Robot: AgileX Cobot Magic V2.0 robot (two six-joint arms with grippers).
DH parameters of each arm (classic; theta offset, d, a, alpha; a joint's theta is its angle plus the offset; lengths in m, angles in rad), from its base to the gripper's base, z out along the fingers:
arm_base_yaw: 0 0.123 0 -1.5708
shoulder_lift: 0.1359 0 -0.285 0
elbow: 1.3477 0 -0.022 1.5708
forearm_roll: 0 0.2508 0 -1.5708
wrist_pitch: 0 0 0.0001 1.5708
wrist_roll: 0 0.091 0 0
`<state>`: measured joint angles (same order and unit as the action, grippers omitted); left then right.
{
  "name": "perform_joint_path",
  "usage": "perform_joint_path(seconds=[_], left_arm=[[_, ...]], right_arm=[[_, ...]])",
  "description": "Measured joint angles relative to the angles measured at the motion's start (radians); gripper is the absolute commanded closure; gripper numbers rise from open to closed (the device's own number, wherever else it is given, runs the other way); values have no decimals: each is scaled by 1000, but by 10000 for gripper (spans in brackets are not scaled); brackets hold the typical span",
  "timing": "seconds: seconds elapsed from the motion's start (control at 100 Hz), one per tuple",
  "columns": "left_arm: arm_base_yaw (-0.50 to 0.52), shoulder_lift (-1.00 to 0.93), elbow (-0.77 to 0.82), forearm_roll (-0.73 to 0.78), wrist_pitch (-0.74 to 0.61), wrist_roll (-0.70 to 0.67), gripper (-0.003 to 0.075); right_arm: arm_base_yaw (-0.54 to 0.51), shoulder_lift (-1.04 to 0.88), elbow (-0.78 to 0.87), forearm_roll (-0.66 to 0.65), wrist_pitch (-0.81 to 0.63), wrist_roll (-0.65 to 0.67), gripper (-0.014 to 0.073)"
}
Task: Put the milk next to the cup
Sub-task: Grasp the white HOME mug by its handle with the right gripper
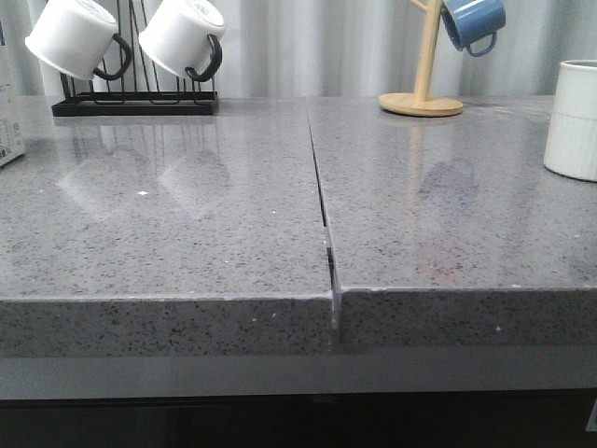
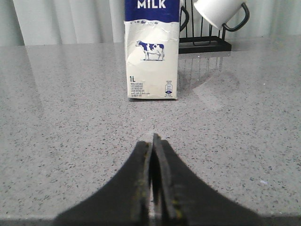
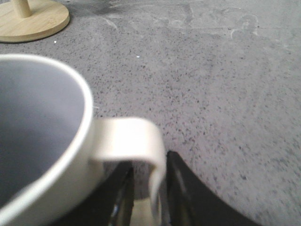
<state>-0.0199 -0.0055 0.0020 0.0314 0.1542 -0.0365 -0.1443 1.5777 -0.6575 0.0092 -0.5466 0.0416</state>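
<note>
Left gripper (image 2: 154,141) is pressed together on nothing, with the milk (image 2: 152,52) standing upright straight ahead of it, well apart. Right gripper (image 3: 150,188) is closing around the cup's handle (image 3: 129,141), not yet gripping it.

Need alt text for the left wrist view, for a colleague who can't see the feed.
A tall milk carton with a cow picture stands upright on the grey speckled counter, straight ahead of the left pincer, whose dark fingers are closed together and empty. Behind the carton, a white mug with a black handle hangs on a black rack.
</note>
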Motion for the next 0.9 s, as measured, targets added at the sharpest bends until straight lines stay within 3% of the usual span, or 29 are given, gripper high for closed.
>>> perform_joint_path(seconds=[0.15, 0.5, 0.9], left_arm=[[0, 0, 0, 0, 0, 0, 741], [0, 0, 0, 0, 0, 0, 741], [0, 0, 0, 0, 0, 0, 741]], right_arm=[[0, 53, -33, 0, -13, 0, 669], [29, 50, -33, -9, -44, 0, 661], [326, 10, -156, -9, 88, 0, 652]])
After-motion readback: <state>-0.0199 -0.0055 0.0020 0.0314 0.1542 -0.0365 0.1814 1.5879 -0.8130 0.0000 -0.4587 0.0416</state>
